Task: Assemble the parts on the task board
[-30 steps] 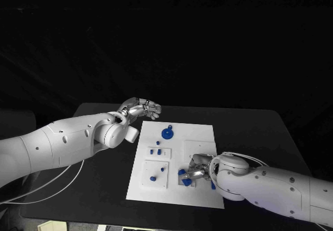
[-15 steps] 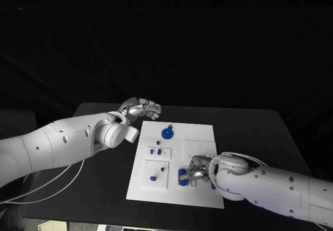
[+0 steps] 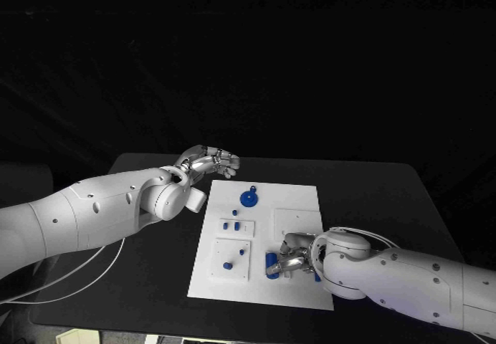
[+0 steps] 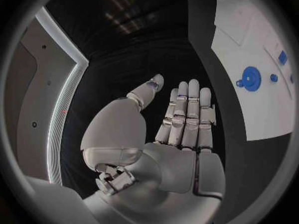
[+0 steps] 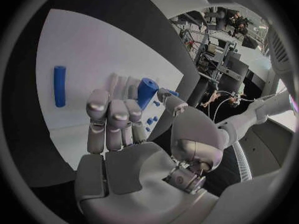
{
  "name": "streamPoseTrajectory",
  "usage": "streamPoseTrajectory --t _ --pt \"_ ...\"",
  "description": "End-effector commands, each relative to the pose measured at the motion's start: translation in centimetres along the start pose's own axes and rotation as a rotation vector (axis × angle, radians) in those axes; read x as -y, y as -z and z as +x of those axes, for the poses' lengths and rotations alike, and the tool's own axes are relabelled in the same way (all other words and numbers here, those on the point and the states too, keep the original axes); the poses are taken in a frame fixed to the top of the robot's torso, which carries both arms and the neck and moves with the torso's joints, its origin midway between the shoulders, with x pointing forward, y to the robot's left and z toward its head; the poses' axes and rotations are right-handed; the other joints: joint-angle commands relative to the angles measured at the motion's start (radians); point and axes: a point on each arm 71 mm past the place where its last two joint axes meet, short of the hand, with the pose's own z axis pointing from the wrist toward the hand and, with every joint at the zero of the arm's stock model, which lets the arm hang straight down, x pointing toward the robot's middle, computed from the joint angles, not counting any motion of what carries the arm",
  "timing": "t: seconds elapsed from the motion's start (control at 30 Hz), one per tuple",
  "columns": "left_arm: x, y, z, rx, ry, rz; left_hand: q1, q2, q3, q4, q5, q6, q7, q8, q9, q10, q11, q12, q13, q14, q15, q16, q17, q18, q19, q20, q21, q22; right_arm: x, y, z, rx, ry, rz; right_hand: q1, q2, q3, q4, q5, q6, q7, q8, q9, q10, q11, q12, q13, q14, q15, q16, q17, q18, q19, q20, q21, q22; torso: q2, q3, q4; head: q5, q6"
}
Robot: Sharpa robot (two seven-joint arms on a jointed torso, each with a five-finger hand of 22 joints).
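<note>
Your right hand (image 5: 134, 129) is low over the near end of the white task board (image 3: 299, 197). It pinches a short blue cylinder (image 5: 146, 91) between thumb and fingertips. A longer blue peg (image 5: 59, 86) lies flat on the board, apart from the hand. Your left hand (image 4: 181, 119) floats over the black table (image 3: 393, 186) past the board's far left corner, fingers straight and side by side, holding nothing. A round blue disc (image 4: 251, 78) sits on the board near it.

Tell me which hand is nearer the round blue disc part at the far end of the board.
Left. The left hand hovers just off the board's far left corner, close to the disc. The right hand holds a blue cylinder over the near end.
</note>
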Motion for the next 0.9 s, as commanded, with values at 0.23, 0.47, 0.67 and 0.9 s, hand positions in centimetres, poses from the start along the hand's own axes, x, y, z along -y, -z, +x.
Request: streamPoseTrajectory --t 0.23,0.47,0.67,0.9 --pt "0.09 0.0 0.08 -0.012 0.008 0.003 -0.011 -0.001 -0.001 0.005 -0.002 -0.007 -0.001 0.007 -0.001 -0.006 0.0 -0.001 -0.001 0.007 0.002 -0.004 0.002 0.015 -0.003 0.002 -0.004 0.002 0.1 0.07 0.24 -0.02 0.011 -0.026 -0.003 -0.012 -0.014 0.0 -0.004 0.019 0.013 -0.004 -0.002 0.007 -0.003 -0.004 0.001 0.002 -0.003 -0.004 0.001 0.084 0.001 0.003 0.003 0.013 0.0 -0.0002 -0.0003 0.001 -0.001" --pt "0.1 0.01 0.09 -0.012 0.008 0.003 -0.012 -0.001 -0.001 0.006 -0.002 -0.007 -0.001 0.007 -0.001 -0.006 0.0 -0.001 -0.001 0.007 0.002 -0.005 0.002 0.015 -0.003 0.002 -0.004 0.002 0.43 0.01 0.09 -0.008 0.018 -0.015 -0.033 0.013 -0.05 0.007 -0.004 0.02 0.012 -0.007 -0.004 0.006 -0.003 -0.006 0.003 0.001 -0.004 -0.005 0.003 0.084 -0.001 0.002 0.001 0.011 0.0 -0.0003 -0.0005 0.001 0.002" --pt "0.08 0.03 0.03 -0.01 0.008 0.002 -0.012 -0.001 -0.001 0.006 -0.002 -0.007 -0.001 0.007 -0.001 -0.006 0.0 -0.001 -0.001 0.007 0.002 -0.005 0.003 0.015 -0.003 0.002 -0.004 0.002 0.43 0.04 0.18 -0.019 0.023 -0.019 -0.01 0.022 -0.049 -0.014 -0.004 0.021 0.011 -0.008 -0.005 0.006 -0.004 -0.006 0.004 0.001 -0.005 -0.006 0.004 0.084 -0.002 -0.001 0.001 0.011 0.0 0.0004 0.0003 0.001 0.0" --pt "0.07 0.03 0.06 -0.012 0.008 0.002 -0.013 0.0 -0.001 0.007 -0.002 -0.007 -0.001 0.007 -0.001 -0.006 0.0 -0.001 -0.001 0.007 0.002 -0.006 0.004 0.015 -0.003 0.002 -0.004 0.002 0.5 -0.03 0.14 -0.019 0.013 -0.018 0.064 0.096 -0.022 -0.075 -0.004 0.024 0.012 -0.01 -0.006 0.008 -0.003 -0.007 0.005 0.002 -0.003 -0.007 0.005 0.084 -0.002 0.0 0.003 0.012 0.0 0.0002 -0.0003 0.001 -0.001"
